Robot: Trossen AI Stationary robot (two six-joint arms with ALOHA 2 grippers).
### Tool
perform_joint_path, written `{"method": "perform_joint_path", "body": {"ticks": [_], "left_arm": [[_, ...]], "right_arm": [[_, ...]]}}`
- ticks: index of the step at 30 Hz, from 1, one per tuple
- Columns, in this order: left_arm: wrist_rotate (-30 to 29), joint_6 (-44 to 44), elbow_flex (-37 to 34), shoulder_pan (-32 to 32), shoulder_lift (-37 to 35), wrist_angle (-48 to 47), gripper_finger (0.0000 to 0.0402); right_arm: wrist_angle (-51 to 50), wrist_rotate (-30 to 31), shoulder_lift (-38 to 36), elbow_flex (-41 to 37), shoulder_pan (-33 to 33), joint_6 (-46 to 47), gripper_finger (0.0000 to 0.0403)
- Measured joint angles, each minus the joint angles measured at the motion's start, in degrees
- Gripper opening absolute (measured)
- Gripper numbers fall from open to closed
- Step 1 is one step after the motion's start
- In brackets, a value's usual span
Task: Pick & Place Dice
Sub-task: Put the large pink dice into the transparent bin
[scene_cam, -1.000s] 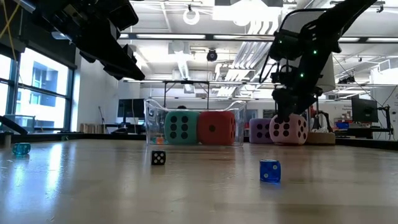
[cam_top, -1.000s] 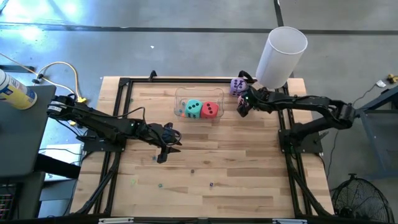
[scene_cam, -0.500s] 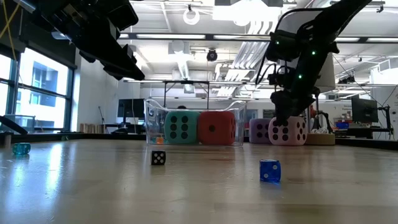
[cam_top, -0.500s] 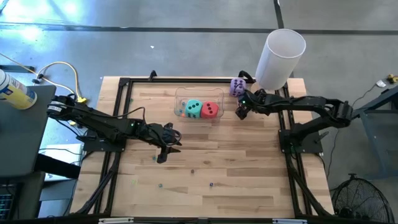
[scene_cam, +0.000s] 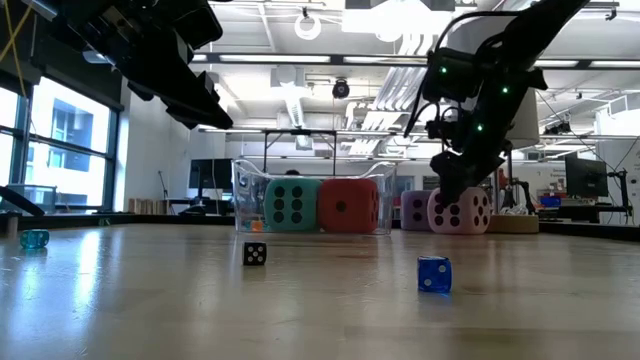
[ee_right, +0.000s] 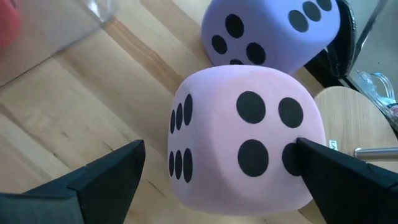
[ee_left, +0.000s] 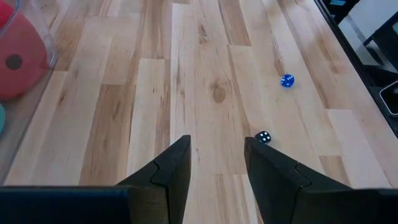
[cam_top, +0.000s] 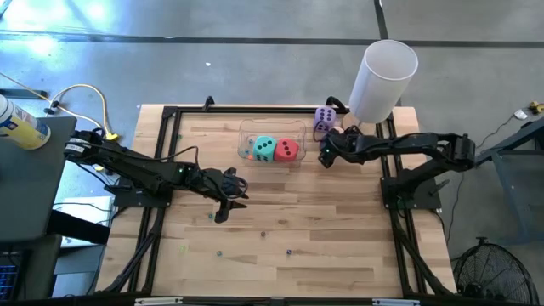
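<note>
Matt, seemingly foam pink die [ee_right: 242, 146] on smooth pale wood table [ee_left: 205, 74].

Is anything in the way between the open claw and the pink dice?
No. The right tool is open, one finger either side of the soft pink cube die. Nothing sits between them. The purple cube die lies behind it.

Wooden desk [cam_top: 340, 238]; tall white cylinder [cam_top: 384, 78] at far right corner; clear plastic bin [cam_top: 248, 134] mid-desk; small black die [scene_cam: 255, 253], small blue die [scene_cam: 433, 274] on near boards
</note>
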Motion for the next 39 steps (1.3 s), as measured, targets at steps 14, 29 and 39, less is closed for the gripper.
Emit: {"method": "perform_joint_path", "body": {"ticks": [14,29,39], "left_arm": [[-0.1,0.0,0.0,0.0,0.0,0.0,0.0145],[-0.1,0.0,0.0,0.0,0.0,0.0,0.0145],[0.1,0.0,0.0,0.0,0.0,0.0,0.0145]], "right_arm": [[0.0,-1.3,0.0,0.0,3.7,3.7,0.0396],[-0.4,-0.6,-2.2,-0.1,17.0,16.1,0.0396],[0.2,1.1,-11.7,-0.4,26.8,18.8,0.0395]]}}
